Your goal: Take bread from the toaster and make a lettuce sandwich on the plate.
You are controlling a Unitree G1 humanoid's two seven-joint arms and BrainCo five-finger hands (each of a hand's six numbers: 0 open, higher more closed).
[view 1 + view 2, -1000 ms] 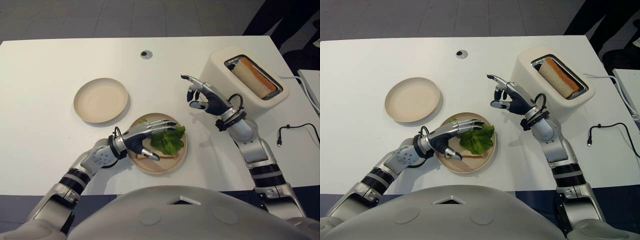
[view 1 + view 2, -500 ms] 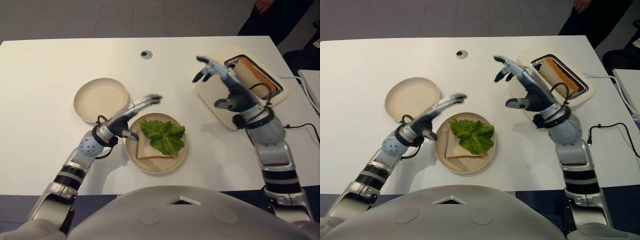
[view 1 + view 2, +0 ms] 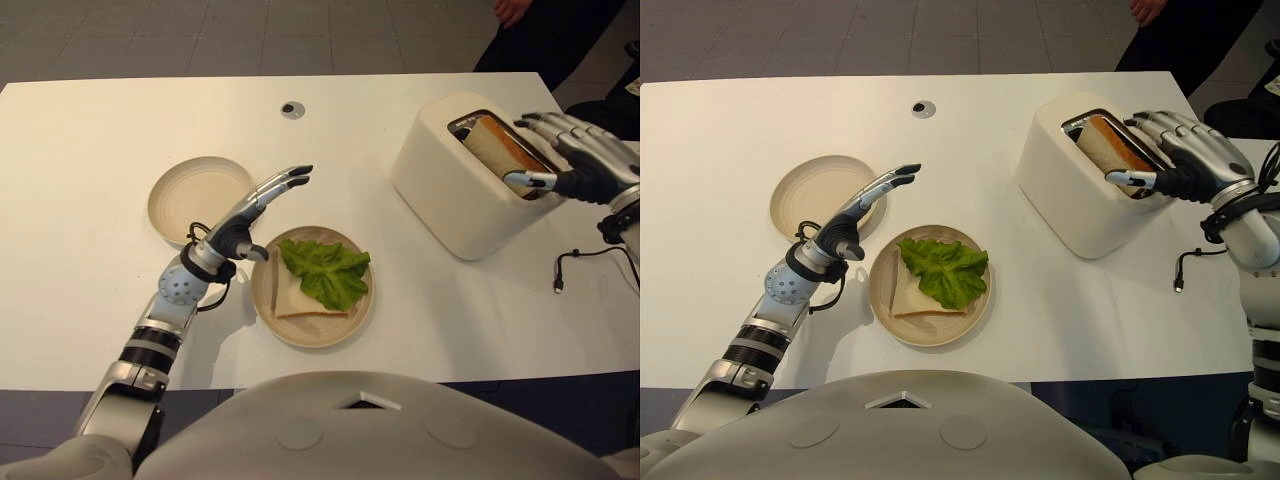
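Observation:
A cream toaster (image 3: pixel 455 185) stands at the right of the white table, with a slice of bread (image 3: pixel 493 150) sticking up from its slot. My right hand (image 3: pixel 572 160) is open at the toaster's right end, its fingers spread beside the slice without gripping it. A tan plate (image 3: pixel 312 332) near the front holds one bread slice (image 3: pixel 290 301) with a green lettuce leaf (image 3: pixel 327 271) on top. My left hand (image 3: pixel 255 207) is open, raised just left of that plate, fingers stretched out and holding nothing.
An empty tan plate (image 3: pixel 190 190) lies behind my left hand. A black cable (image 3: pixel 590 262) runs on the table right of the toaster. A small dark round fitting (image 3: pixel 291 107) sits near the far edge.
My left hand has left the lettuce on the plate and lifted away to the left. My right hand swung from the table's middle over the toaster to the slice's right end.

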